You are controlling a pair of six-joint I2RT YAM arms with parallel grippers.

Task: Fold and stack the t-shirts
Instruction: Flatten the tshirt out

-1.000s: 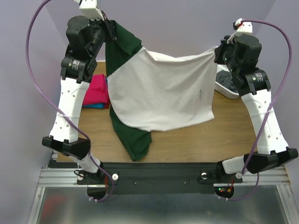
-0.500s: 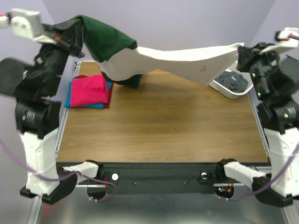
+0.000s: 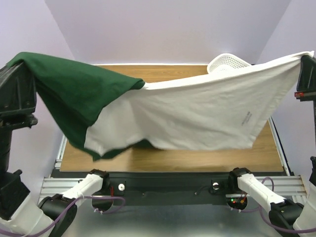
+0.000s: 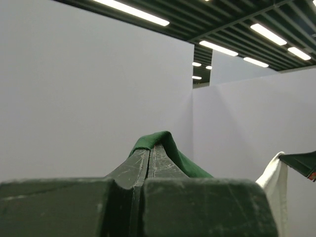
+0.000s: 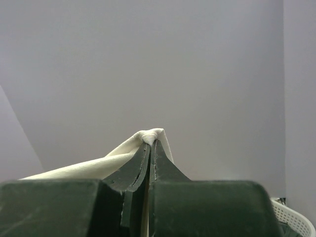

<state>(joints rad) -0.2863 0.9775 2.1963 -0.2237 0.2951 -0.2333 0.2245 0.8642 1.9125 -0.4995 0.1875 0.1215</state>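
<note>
Wooden table (image 3: 207,159): mostly covered by cloth in the top view; bare strips showed along the near and far edges.

T-shirt (image 3: 197,111): white body with a dark green sleeve (image 3: 74,91). It was stretched wide in the air above the table, strung between the two arms and sagging in the middle. The green end sat at the left, the white hem at the right. Its lower edge hung over the near part of the table; contact with the wood could not be told.

Left arm (image 3: 15,98) and right arm (image 3: 306,79): raised at the far left and far right edges of the top view, well apart.

White lattice basket (image 3: 227,61): at the far right of the table, partly behind the shirt.

Left gripper (image 4: 150,148): jaws pressed together, pinching a fold of green cloth that stood up over the fingertips.

Right gripper (image 5: 149,145): jaws pressed together, pinching a bunched edge of white cloth.

Small dark print (image 3: 245,120) on the white body near the right end: too small to read.
</note>
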